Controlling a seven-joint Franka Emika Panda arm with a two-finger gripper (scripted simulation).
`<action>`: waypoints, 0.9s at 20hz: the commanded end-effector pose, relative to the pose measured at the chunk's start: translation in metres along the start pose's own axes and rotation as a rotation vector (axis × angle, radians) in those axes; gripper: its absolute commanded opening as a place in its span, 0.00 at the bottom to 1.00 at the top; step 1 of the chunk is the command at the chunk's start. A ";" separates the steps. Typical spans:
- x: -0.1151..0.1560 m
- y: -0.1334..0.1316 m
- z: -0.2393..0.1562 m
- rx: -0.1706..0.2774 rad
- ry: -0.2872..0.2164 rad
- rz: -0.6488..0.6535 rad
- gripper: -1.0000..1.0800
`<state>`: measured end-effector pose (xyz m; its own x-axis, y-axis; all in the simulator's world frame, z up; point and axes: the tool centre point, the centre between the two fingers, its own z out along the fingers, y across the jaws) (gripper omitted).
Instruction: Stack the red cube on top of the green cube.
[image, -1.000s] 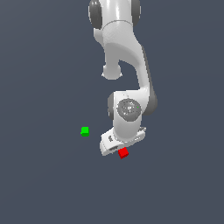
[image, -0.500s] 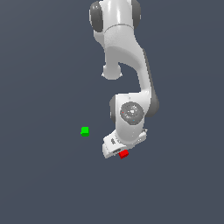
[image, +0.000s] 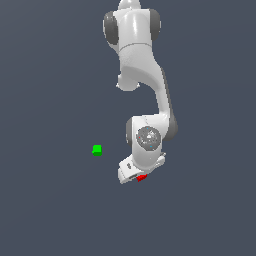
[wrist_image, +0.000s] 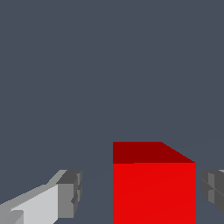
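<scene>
The red cube (image: 142, 177) lies on the dark floor, mostly covered by the white hand in the exterior view. In the wrist view the red cube (wrist_image: 153, 183) fills the space between my two grey fingertips (wrist_image: 70, 194), with a gap on each side of it. My gripper (image: 135, 174) (wrist_image: 141, 192) is open around the cube and not touching it. The green cube (image: 97, 150) sits apart on the floor, toward the exterior view's left of the gripper and a little farther back. It does not appear in the wrist view.
The white arm (image: 142, 95) reaches down from the upper middle of the exterior view. Around the cubes there is only plain dark grey floor (image: 50, 210).
The hand has sunk lower over the red cube, which shows less in the exterior view than before. The green cube has stayed put.
</scene>
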<state>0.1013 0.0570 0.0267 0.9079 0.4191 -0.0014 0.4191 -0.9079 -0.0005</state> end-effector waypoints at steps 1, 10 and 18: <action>0.001 0.000 0.007 -0.001 0.001 0.000 0.96; 0.002 0.001 0.007 -0.001 0.001 0.000 0.00; 0.001 0.000 0.006 0.000 0.001 0.000 0.00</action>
<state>0.1026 0.0571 0.0197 0.9078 0.4194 -0.0012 0.4194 -0.9078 -0.0004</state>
